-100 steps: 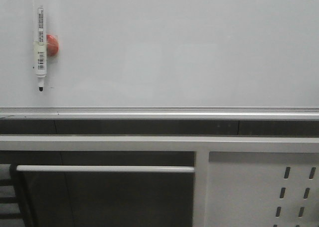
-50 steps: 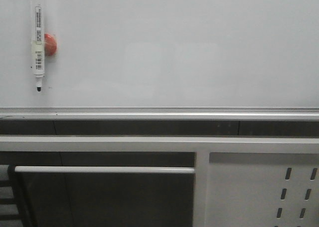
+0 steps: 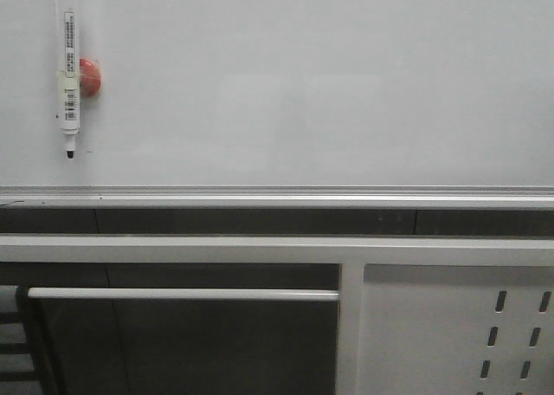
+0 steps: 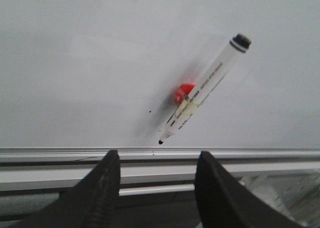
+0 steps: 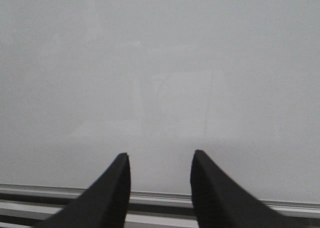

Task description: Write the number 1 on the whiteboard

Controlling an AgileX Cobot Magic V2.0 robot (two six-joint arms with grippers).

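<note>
left gripper (image 4: 156, 175): two dark fingers (image 4: 102, 188) spread wide, nothing between them, touching nothing; it faces the whiteboard (image 4: 75, 63) just short of its silver bottom rail (image 4: 50, 152). right gripper (image 5: 160, 183): two fingers also apart, a bit narrower gap, empty, facing a bare patch of the same board. count: one whiteboard, one marker pen (image 3: 68, 74), one red magnet (image 3: 89, 77), one perforated frame panel (image 3: 450, 326). pen hangs upright on the board's left side in the front view, black tip (image 3: 70, 154) down, cap end cut off by the top edge, magnet just behind and touching its barrel; in the left wrist view it reads tilted. one tiny black dot (image 4: 150, 111) sits on the board near the tip. no number 1 stroke visible on the board surface. below the rail: a white frame with one horizontal bar (image 3: 182, 294).
</note>
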